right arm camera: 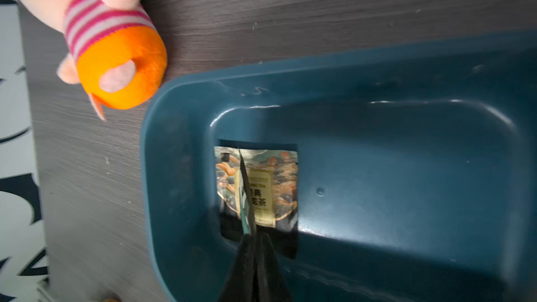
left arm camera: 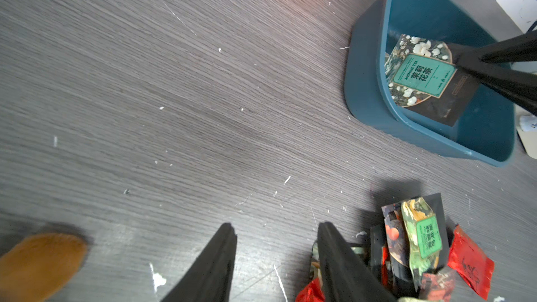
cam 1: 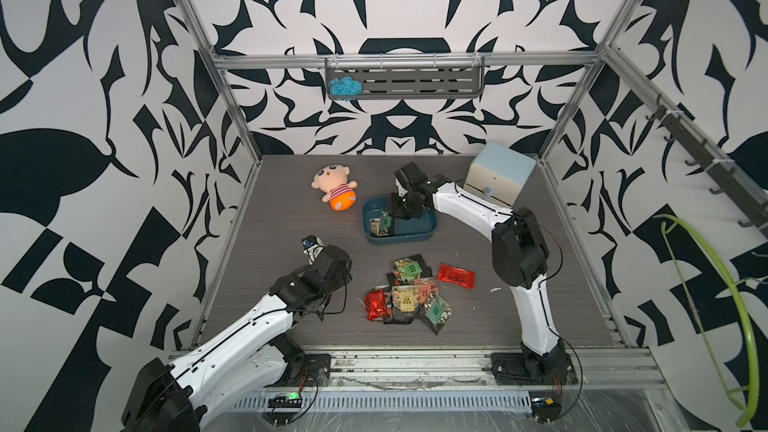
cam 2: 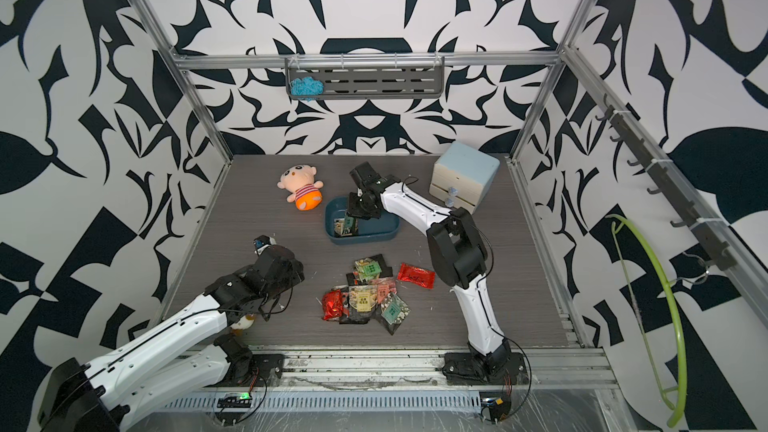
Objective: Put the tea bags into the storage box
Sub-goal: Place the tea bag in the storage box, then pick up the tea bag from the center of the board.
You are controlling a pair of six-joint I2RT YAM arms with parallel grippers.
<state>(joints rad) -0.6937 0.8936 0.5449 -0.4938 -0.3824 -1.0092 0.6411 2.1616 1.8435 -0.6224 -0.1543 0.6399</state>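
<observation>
Right wrist view: the storage box (right arm camera: 180,181) fills the right and centre of the frame. It is a smooth, glossy teal plastic tub with rounded corners and no lid. A tan-label tea bag (right arm camera: 277,181) lies flat, face up, on the box floor left of centre, its long axis running up and down the frame, across the box's short side.

The left wrist view shows a green-label tea bag (left arm camera: 421,75) inside the box at upper right, with a white flower print and a matte black end. The right end effector (left arm camera: 465,66) pinches that black end, its fingers almost together. The right wrist view shows this sachet edge-on as a thin sliver, its long axis running straight out from the fingertips over the tan-label one.

In both top views the box sits mid-frame on the grey wood-grain bench (cam 1: 291,209), long axis left to right, with both sachets at its left end. Below it a pile of tea bags (cam 1: 409,297) overlaps, crinkly foil in red and black with square labels. A lone red sachet (cam 1: 456,275) lies flat just to the right of the pile.

The left end effector (left arm camera: 276,224) stands partly open with nothing between its fingers, beside the pile.
</observation>
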